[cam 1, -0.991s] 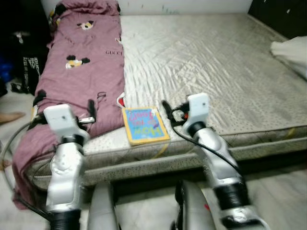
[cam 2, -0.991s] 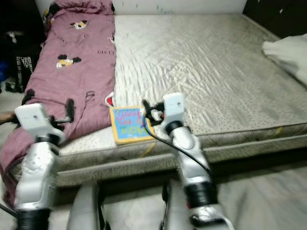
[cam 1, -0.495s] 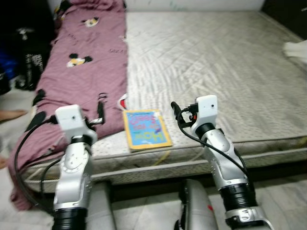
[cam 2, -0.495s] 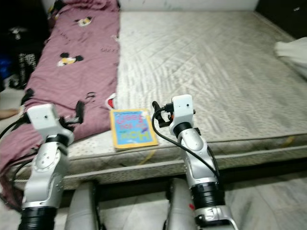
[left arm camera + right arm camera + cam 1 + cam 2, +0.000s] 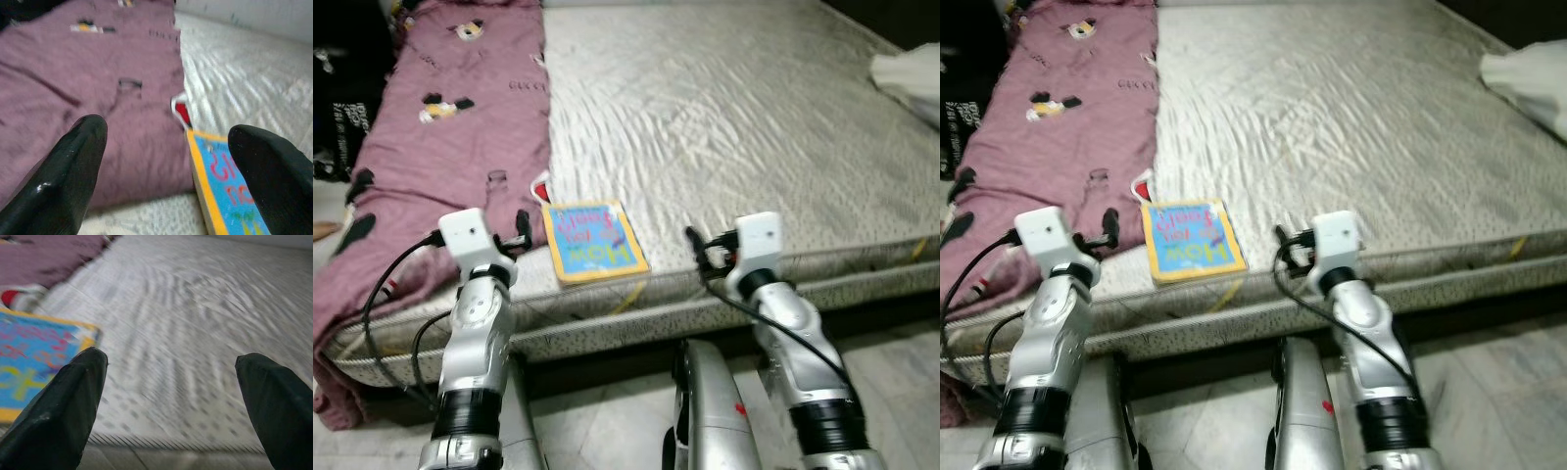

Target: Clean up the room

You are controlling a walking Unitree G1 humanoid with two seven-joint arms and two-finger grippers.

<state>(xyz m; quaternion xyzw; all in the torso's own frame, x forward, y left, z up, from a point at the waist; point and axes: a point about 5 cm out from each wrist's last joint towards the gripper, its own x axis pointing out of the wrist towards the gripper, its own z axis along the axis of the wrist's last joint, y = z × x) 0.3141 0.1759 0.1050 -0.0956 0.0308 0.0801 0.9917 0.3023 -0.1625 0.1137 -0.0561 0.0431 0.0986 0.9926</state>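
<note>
A children's book (image 5: 594,240) with a blue cover and yellow border lies flat on the mattress (image 5: 734,117), near the front edge. My left gripper (image 5: 519,230) is open and hovers over the edge of the maroon blanket (image 5: 440,127), just left of the book. In the left wrist view the left gripper (image 5: 166,161) frames the blanket (image 5: 98,88), with the book (image 5: 230,191) by one finger. My right gripper (image 5: 702,253) is open over the bare mattress, a hand's width right of the book. In the right wrist view the right gripper (image 5: 171,401) has the book (image 5: 34,357) off to one side.
A white pillow or cloth (image 5: 911,73) lies at the bed's far right. Dark bags (image 5: 342,108) stand on the floor left of the bed. A red and white item (image 5: 540,188) peeks from under the blanket behind the book. Tiled floor (image 5: 891,362) runs below the bed front.
The whole view has shifted as I moved at the bed. The left gripper now sits closer to the book, the right one a little farther from it. Both stay open.
</note>
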